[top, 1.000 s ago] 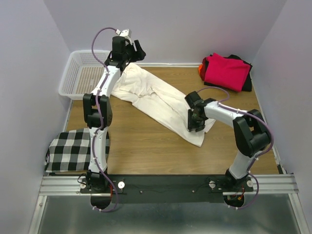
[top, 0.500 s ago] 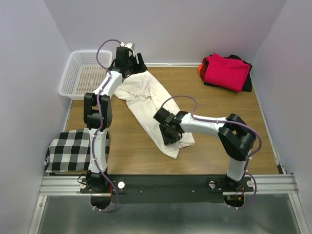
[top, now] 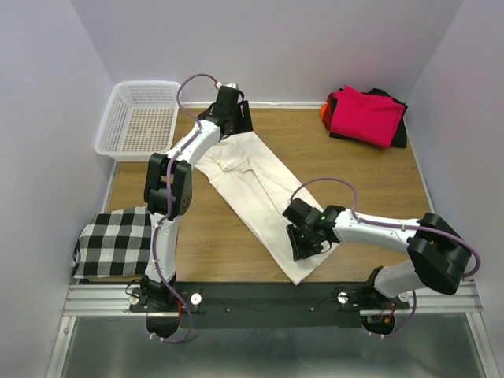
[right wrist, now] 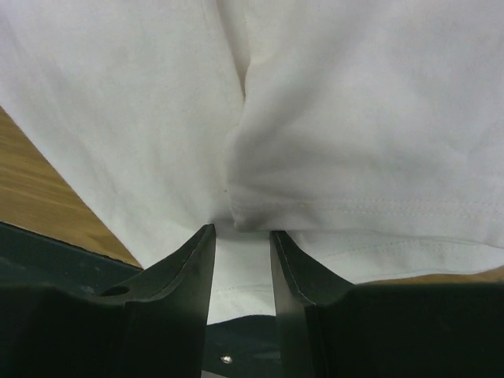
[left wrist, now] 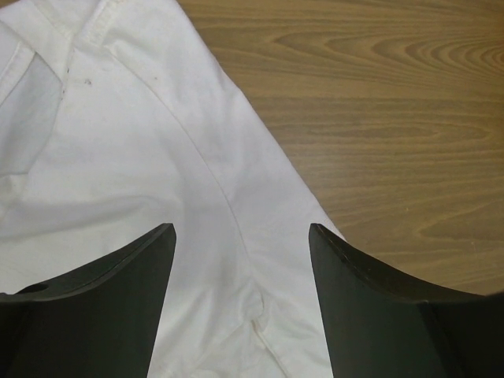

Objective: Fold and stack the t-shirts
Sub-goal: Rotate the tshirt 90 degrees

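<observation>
While the cream t-shirt (top: 252,185) lies diagonally on the bench (top: 378,181), far-left to near-right, the right hand (top: 304,244) touches its near hem; the left hand (top: 236,120) hovers spread over its far shoulder.

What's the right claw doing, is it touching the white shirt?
Touching. The right wrist view shows the right claw touching the cream t-shirt with its fingertips apart.
</observation>
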Controlling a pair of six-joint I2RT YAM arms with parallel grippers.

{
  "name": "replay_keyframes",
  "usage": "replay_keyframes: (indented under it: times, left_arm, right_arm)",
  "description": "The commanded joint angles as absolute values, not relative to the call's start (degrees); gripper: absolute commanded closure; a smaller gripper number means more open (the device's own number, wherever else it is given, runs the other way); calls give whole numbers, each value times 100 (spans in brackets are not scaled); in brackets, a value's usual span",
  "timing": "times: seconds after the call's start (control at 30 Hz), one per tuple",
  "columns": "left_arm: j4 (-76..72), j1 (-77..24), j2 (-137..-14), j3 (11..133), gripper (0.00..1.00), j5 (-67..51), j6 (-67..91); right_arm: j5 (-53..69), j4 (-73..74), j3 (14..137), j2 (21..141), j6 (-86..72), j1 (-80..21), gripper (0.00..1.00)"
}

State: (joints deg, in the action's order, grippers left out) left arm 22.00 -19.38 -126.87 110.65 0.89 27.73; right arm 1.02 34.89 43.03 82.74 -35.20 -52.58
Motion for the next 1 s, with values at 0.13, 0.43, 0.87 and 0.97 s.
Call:
replay_keyframes:
  times: [0.13, 0.43, 0.87, 0.97]
  left_arm:
    - [3487, -2118, -12806, 11487, 21, 1265, 3401]
    - [3630, -2118, -12594, 10653, 19, 1424, 3366]
    - [4148, -1995, -13937, 11855, 19, 1784, 3428]
    - [4306, -1899, -14508, 12672, 18, 1758, 3349]
  right_arm:
    - [36, 4393, 4385, 7700, -4086, -5335, 57]
    - [-922, 4781, 5264, 7277, -4192, -5388, 55]
    - [-2285, 4632, 5985, 8533, -3718, -5388, 52]
    - [-2338, 4500, 6047, 8780, -3621, -5379, 52]
